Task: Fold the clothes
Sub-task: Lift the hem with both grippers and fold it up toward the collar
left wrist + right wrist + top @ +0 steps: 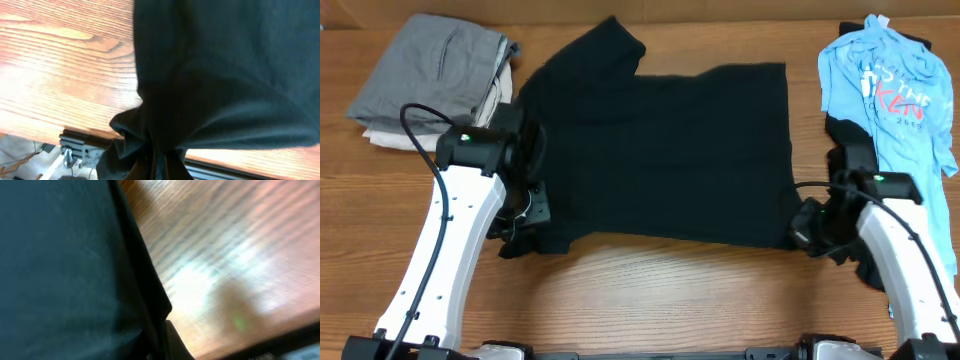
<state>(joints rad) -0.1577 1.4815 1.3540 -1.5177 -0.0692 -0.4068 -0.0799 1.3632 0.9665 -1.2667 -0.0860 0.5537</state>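
At the far left I see a folded grey stack resting on the wooden surface. My left fingers are clamped on the near-left corner of the black T-shirt, with the cloth bunched around them. The shirt is spread across the middle of the surface, its near edge lifted and one sleeve pointing to the far side. My right fingers pinch its near-right hem. At the far right, past the black shirt's edge, a light blue shirt lies crumpled.
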